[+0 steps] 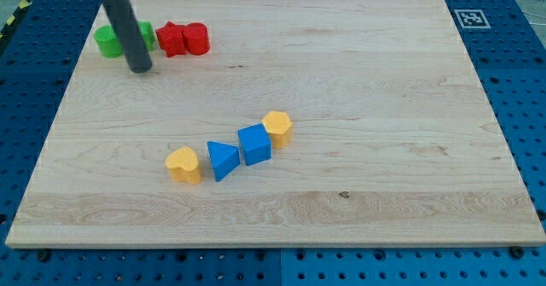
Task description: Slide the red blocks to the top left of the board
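Your tip [140, 68] rests on the surface [358, 72] just below the two green blocks [108, 42], with the rod hiding part of them. This tool has no jaws and holds nothing. The red star block [171, 39] and red cylinder block [196, 38] sit touching at the view's top left, right of the green pair.

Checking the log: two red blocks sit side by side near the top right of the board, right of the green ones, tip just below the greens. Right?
Not quite: the camera view shows the red blocks near the board's top left, not top right. The rest holds: they sit right of the green blocks, with my tip just below the greens.
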`<state>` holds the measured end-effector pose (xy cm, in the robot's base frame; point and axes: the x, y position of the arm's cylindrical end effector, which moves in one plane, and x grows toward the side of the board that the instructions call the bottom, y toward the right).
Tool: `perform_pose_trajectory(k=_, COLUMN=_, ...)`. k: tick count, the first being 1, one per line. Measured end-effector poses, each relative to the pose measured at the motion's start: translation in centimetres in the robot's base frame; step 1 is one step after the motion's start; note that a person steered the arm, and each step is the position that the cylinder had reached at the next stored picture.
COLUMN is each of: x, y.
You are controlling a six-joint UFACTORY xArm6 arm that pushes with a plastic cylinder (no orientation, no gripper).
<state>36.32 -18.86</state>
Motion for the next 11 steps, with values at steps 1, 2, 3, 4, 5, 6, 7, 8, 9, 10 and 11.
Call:
perform_pose_trajectory(k=1, x=0.0, y=2.7)
perform_pose_trajectory(k=2, x=0.0, y=3.5)
perform_pose_trajectory(k=3, x=0.0, y=3.5)
perform_pose_trajectory(k=4, x=-0.3, y=4.2)
perform_pose_trajectory(k=5, x=-0.4, y=4.7)
perform_pose_trajectory(k=6, x=-0.4, y=5.4)
perform_pose_trajectory(k=7, x=-0.6, y=6.1)
perform_pose_trajectory(k=8, x=-1.3, y=6.3)
perform_pose_trajectory(k=9, x=-3.0, y=5.7)
perform_pose_trajectory(k=10, x=-4.5, y=4.7)
perform_pose_trajectory(k=11, x=-4.7, y=4.3)
